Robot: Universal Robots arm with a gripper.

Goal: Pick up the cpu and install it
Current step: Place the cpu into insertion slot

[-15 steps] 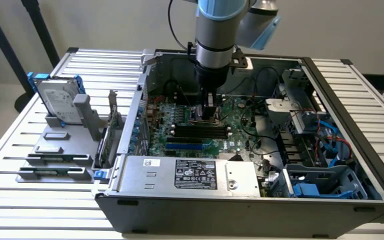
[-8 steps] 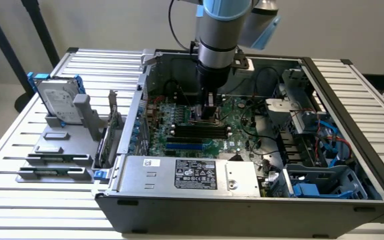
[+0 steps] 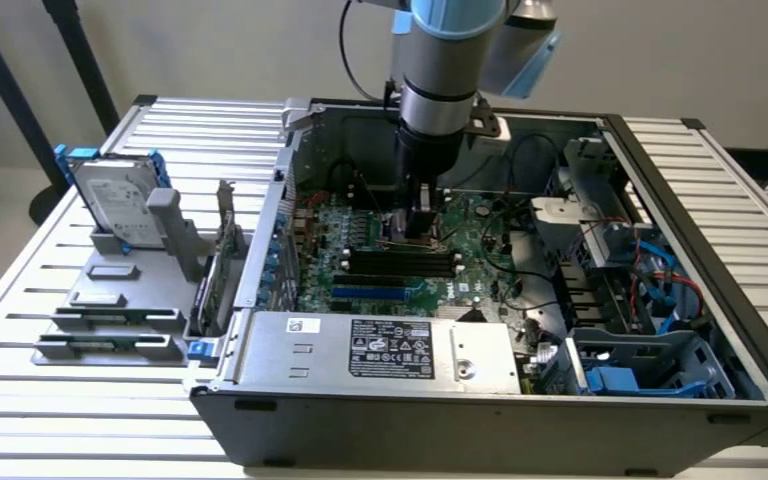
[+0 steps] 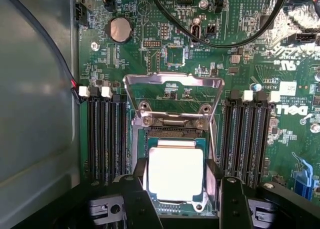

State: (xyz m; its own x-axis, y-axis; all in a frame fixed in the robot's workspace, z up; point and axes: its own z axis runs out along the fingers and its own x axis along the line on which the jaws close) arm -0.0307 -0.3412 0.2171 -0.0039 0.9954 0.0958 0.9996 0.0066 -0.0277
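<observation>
Wrist view has the black gripper (image 4: 176, 170) pinching the silver-topped square cpu (image 4: 175, 181) by two edges over the green motherboard (image 4: 165, 54) socket, below the raised metal retention frame (image 4: 173, 80); I judge any tilt or offset could bend socket pins.

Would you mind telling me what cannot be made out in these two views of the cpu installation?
- Exterior view: the cpu is hidden behind the hand.
- Wrist view: whether the cpu is seated in the socket or above it; the straight-down look gives no height.
- Exterior view: the power supply label's print is too small to read.
</observation>
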